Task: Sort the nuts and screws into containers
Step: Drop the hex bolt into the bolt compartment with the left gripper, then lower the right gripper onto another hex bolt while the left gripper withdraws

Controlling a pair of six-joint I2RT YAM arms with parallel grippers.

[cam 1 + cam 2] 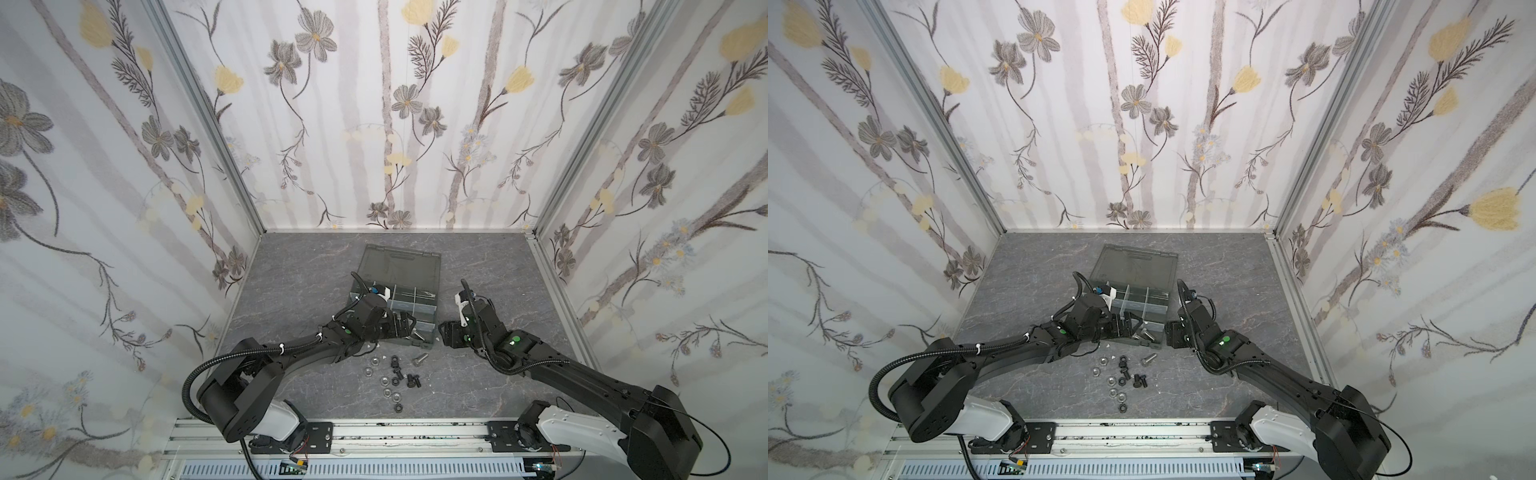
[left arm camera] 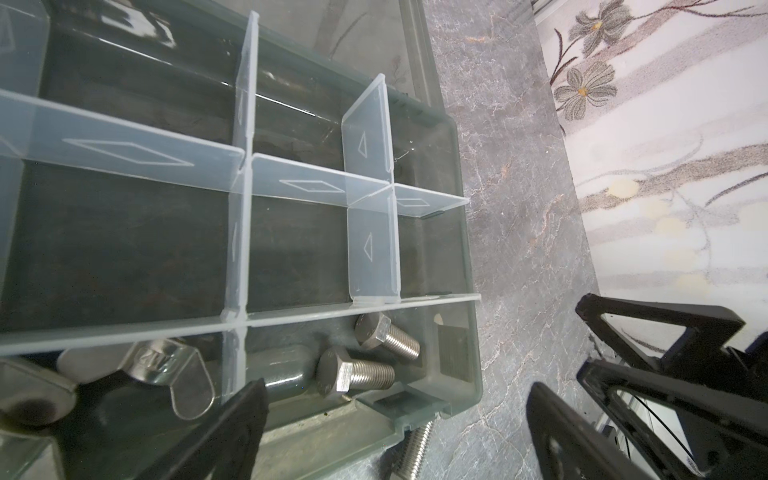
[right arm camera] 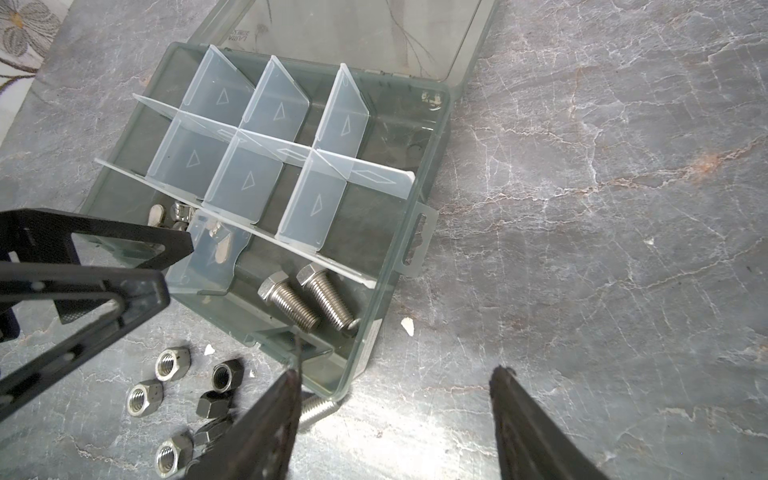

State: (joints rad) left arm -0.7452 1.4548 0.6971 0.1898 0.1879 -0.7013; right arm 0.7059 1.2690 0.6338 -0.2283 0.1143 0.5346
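Observation:
The dark grey organiser box (image 1: 415,293) (image 1: 1144,299) lies mid-table with its lid (image 1: 399,262) folded back. Its front right cell holds two silver screws (image 2: 357,374) (image 3: 289,305). The cell beside it holds silver wing nuts (image 2: 166,370) (image 3: 174,216). My left gripper (image 1: 401,326) (image 2: 397,395) hangs open and empty over the box's front edge. Just off the box's front right corner, my right gripper (image 1: 446,332) (image 3: 397,374) is open over bare table. Loose nuts (image 1: 386,380) (image 3: 172,363), black screws (image 1: 413,380) and one silver screw (image 1: 421,358) (image 1: 1149,358) lie in front of the box.
The silver screw (image 3: 318,407) (image 2: 413,453) lies close against the box's front corner. Small white flecks (image 3: 407,326) dot the grey marbled table. Papered walls close off the left, back and right sides. A metal rail (image 1: 374,436) runs along the front edge.

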